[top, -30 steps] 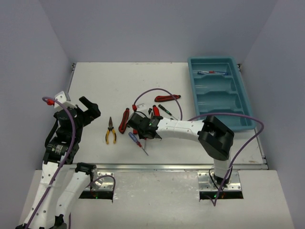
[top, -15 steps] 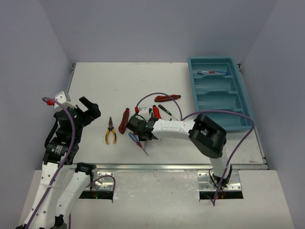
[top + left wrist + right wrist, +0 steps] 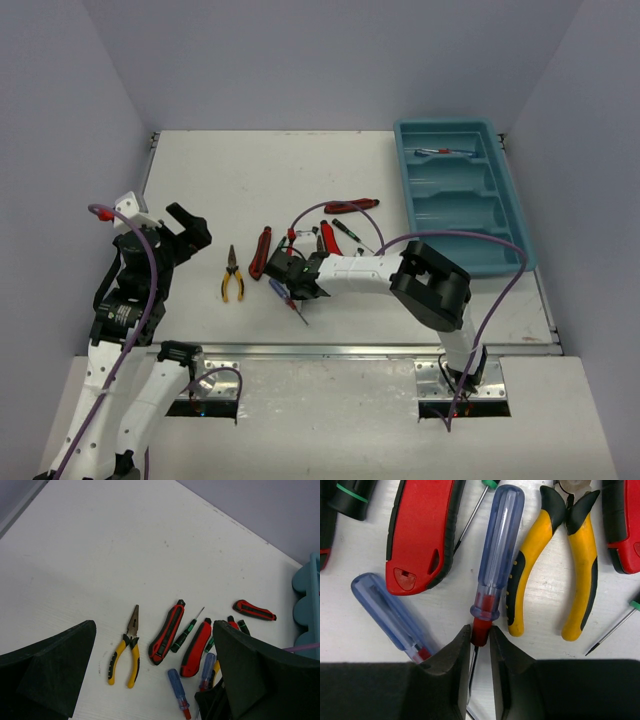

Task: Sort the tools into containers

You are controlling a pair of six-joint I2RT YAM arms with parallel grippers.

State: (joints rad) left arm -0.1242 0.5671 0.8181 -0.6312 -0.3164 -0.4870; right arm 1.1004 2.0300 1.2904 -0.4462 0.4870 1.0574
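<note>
My right gripper [image 3: 480, 635] is shut on the red collar of a blue-handled screwdriver [image 3: 497, 545] that lies on the table in the tool pile [image 3: 300, 262]. A second blue-handled screwdriver [image 3: 385, 612] lies just left of it, yellow-handled pliers [image 3: 555, 560] just right, and a red utility knife [image 3: 422, 530] above. My left gripper [image 3: 180, 232] is open and empty, above the table left of another pair of yellow pliers [image 3: 232, 275]. The teal tray [image 3: 400, 160] at the far right holds one blue-handled screwdriver [image 3: 445, 152] in its far compartment.
In the left wrist view, two red knives [image 3: 167, 637] [image 3: 196, 647] and a black-green screwdriver [image 3: 184, 635] lie side by side. A third knife [image 3: 254, 610] lies nearer the tray [image 3: 306, 587]. Walls close in the table on three sides.
</note>
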